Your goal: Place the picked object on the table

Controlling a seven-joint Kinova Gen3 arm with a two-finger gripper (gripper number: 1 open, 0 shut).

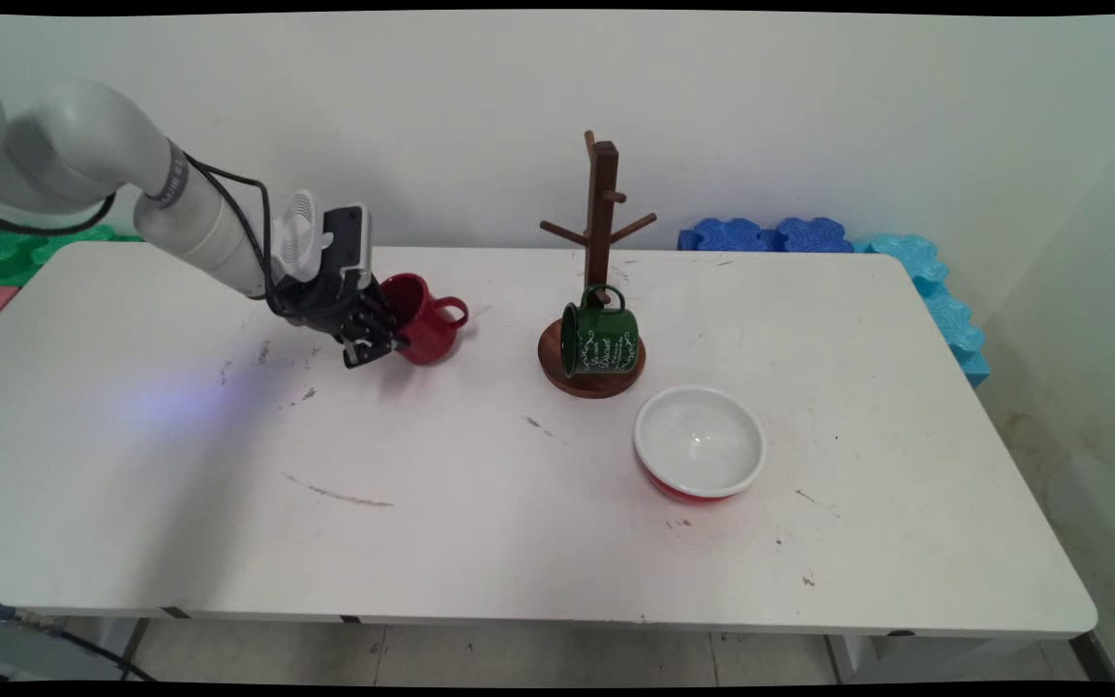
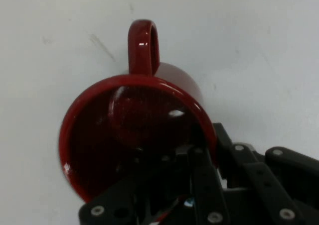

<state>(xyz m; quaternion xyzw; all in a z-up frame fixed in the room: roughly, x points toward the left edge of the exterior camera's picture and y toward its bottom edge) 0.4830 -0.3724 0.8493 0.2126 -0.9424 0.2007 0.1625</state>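
Red mug [image 1: 427,332] [image 2: 134,130] at the table's [image 1: 422,542] far left part, tipped over so that its mouth faces back toward the arm [image 1: 199,223] and its handle [image 1: 453,312] [image 2: 143,46] points away from it, to the picture's right. Gripped by the jaws at the rim: closed on the wall, one finger [image 2: 202,175] reaching down inside the cup, the other outside it, opposite the handle. Probably taken there because a pinch on the thin wall suits narrow jaws better than the whole body would, and because it leaves the handle's loop free and facing outward. Tilted probably only because of the slanting wrist. Hard to tell whether resting on the table by its lower edge or raised just clear of it; shadow close beneath either way. Well apart to the right, a dark wooden mug tree [image 1: 602,213] on a round base, upright, near the table's far edge, upper pegs bare. Hung by its handle from a low peg, a green mug [image 1: 601,339], mouth turned left, body low over the base, kept from rolling that way. Nearer and to the right of the tree, a white bowl [image 1: 712,426] with a red outside, upright. Behind the table, against the wall, blue foam blocks [image 1: 770,235]; green ones [image 1: 15,254] at far left.
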